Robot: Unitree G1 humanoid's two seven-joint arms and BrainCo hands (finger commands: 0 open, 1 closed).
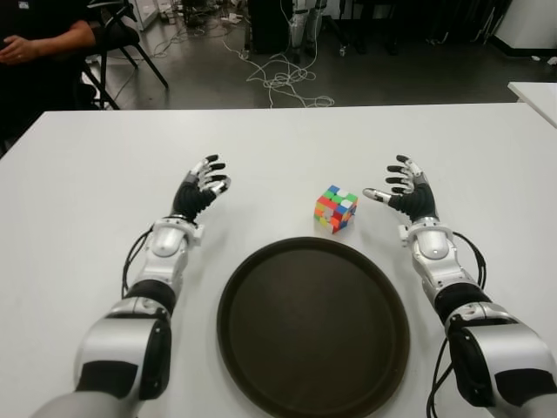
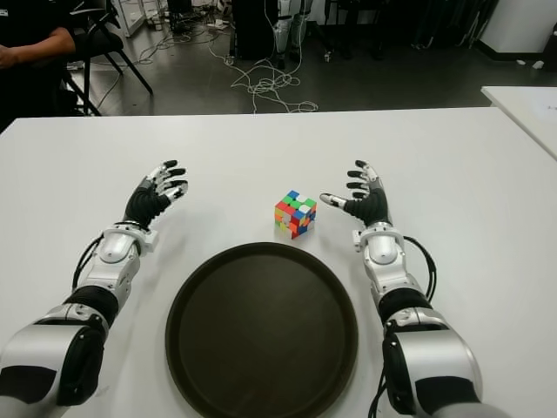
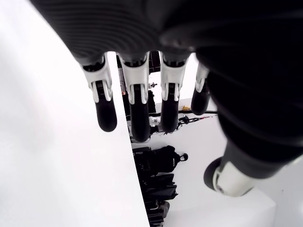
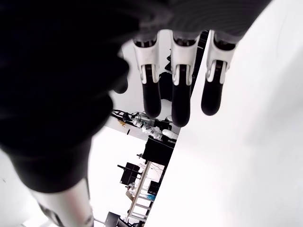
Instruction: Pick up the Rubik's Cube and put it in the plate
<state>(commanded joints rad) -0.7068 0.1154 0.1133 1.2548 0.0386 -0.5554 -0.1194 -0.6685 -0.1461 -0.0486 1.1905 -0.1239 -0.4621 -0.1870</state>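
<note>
While the Rubik's Cube (image 1: 336, 209) sits on the table (image 1: 104, 165) just beyond the plate's (image 1: 313, 324) far rim, the right robot hand (image 1: 402, 189) waits beside it, fingers spread and empty — a shallow grip could tip the cube away. The left robot hand (image 1: 203, 185) shows well left, also spread.

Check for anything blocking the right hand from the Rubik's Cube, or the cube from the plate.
Nothing visible does. Bare table separates the open right hand from the Rubik's Cube, and the cube sits just beyond the empty plate's far rim.
</note>
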